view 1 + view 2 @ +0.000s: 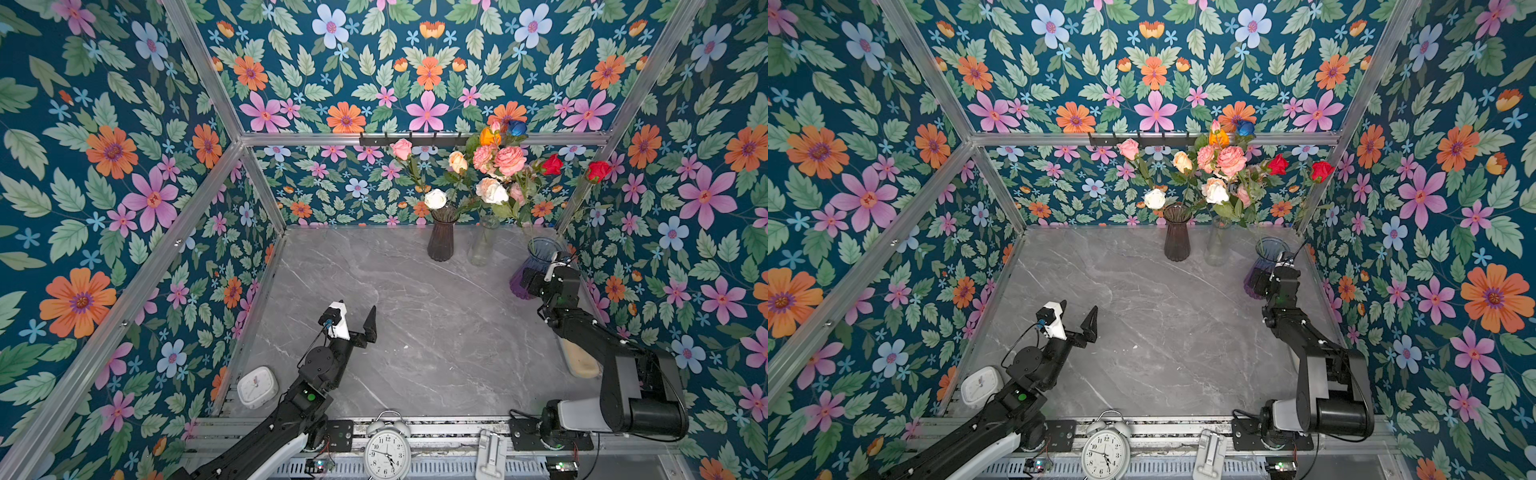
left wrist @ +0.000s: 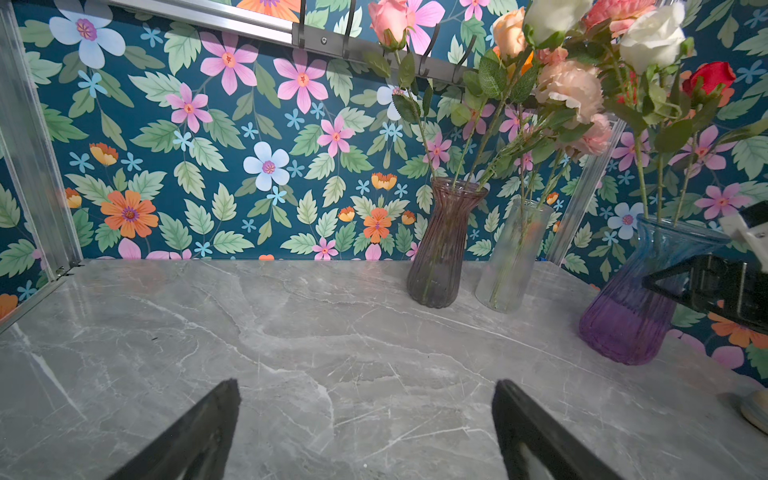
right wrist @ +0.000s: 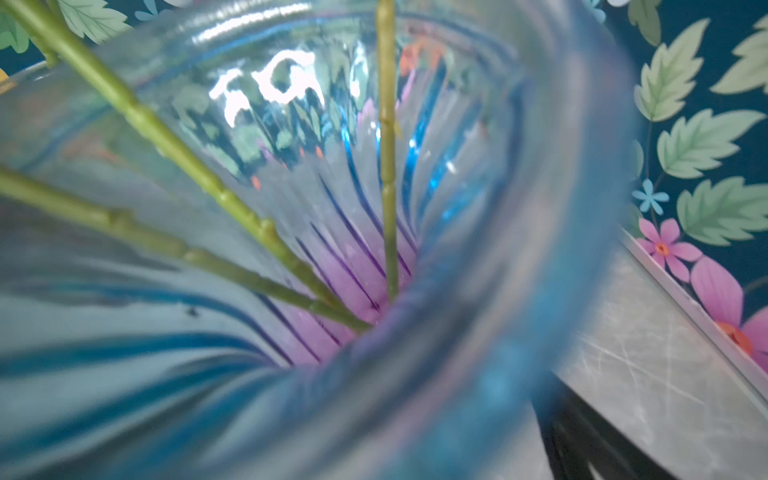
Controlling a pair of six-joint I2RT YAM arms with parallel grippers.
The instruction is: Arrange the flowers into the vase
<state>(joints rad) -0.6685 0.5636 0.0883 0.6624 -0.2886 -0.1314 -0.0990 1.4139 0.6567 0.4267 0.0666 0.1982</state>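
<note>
- Your left gripper (image 1: 356, 313) is held well above the grey marble-patterned tabletop (image 1: 415, 332). Its two black fingers (image 2: 208, 428) are spread wide with only bare table between them, so it holds nothing.
- Your right gripper (image 1: 530, 284) sits close against a ribbed glass vase that fades from blue at the mouth to purple at the base (image 1: 540, 249). Its jaws are spread wide. In the left wrist view one black finger shows beside the glass, but you cannot tell whether it touches.
- The right wrist view looks straight into that vase's mouth, where three thin green stems (image 3: 386, 166) slant down to the pink-purple bottom.
- The flowers (image 1: 498, 162) are artificial roses and peonies with green leaves. They stand ahead of your left gripper and off to its right, along the back wall. Their pink, peach, cream-white, orange, blue and red heads rise above your right gripper.
- Just left of your right gripper and a little further back stands a tall clear frosted glass vase (image 1: 484, 245). Beyond it is a smoky brown-purple ribbed glass vase (image 1: 442, 237). Both hold stems.
- Behind both grippers, on the front rail, stands a silver twin-bell alarm clock (image 1: 387, 451). Its white dial carries black numerals 1 to 12, and the finer print is too small to read.
- Behind your left gripper and to its left lies a white rounded-square clock (image 1: 257, 386), its face markings too faint to read.
</note>
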